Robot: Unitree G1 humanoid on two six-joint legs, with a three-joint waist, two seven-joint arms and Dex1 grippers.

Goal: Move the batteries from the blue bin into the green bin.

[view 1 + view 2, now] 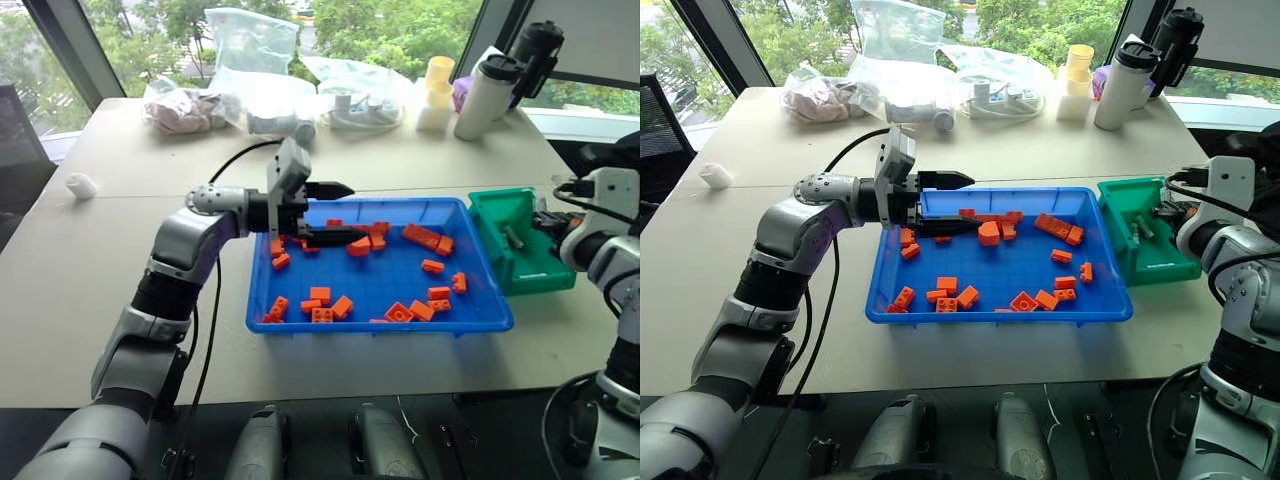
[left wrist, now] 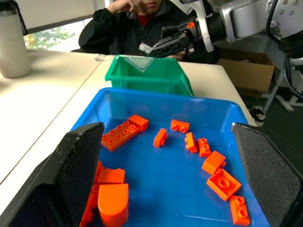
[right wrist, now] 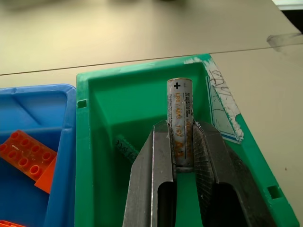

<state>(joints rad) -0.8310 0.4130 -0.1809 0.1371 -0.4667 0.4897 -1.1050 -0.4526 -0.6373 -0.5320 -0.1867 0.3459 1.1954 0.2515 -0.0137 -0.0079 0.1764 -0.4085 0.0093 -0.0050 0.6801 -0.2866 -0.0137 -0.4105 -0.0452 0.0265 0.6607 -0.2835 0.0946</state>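
Observation:
My right gripper [image 3: 182, 131] is shut on a grey battery [image 3: 179, 99], which sticks out past the fingertips over the green bin [image 3: 109, 109]. Another battery [image 3: 127, 147] lies on that bin's floor. The green bin [image 1: 520, 255] stands against the right end of the blue bin [image 1: 380, 322], and several orange bricks [image 1: 425, 237] lie scattered in the blue bin. My left gripper [image 1: 335, 212] hangs open over the blue bin's far left corner, pointing right, with nothing between its fingers [image 2: 80, 161].
Bottles [image 1: 486, 95], yellow cups [image 1: 437, 90] and clear plastic bags [image 1: 250, 70] crowd the table's far side. A small white object [image 1: 80, 185] lies at the far left. A black cable [image 1: 235, 160] runs to my left arm. A person in dark clothing [image 2: 132, 28] sits beyond the green bin.

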